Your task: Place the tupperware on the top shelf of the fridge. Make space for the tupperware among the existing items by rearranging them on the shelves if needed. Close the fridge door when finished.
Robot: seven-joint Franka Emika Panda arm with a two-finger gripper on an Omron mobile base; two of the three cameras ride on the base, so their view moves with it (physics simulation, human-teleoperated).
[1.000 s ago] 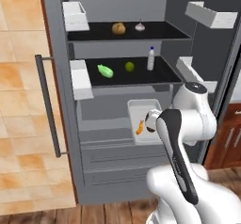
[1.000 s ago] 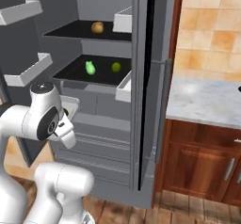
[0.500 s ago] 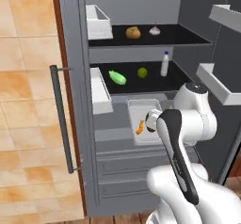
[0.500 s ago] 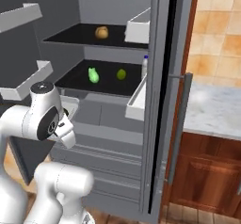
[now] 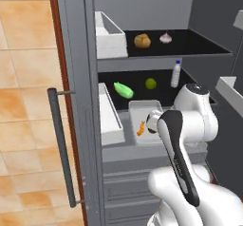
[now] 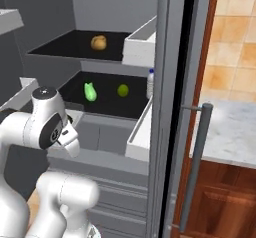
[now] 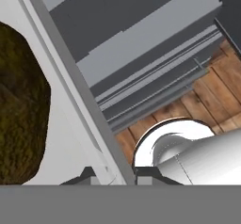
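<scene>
The shallow translucent whitish tupperware is carried in front of the fridge's lower cavity, below both black shelves, roughly level, with an orange food bit showing near its front. In the hand view its wall runs diagonally past a dark brown lump of food, and the two dark fingertips of the gripper sit one on each side of that wall, so the fingers appear to be pinching the rim. Holding it by one edge would explain the level carry, to keep the contents from sliding.

The tall grey fridge stands open. The top shelf, a thin flat black board, carries a small brown round potato-like ball and a white garlic bulb, close together toward the middle and back. Bare board remains to the right of them; whether it is enough for the container cannot be judged from here. The lower black shelf holds a green oblong vegetable, a lime-green ball and a small white bottle with a blue cap, well apart from one another.

The container must be raised past the lower shelf, so the task is judged to be at an early stage.
</scene>
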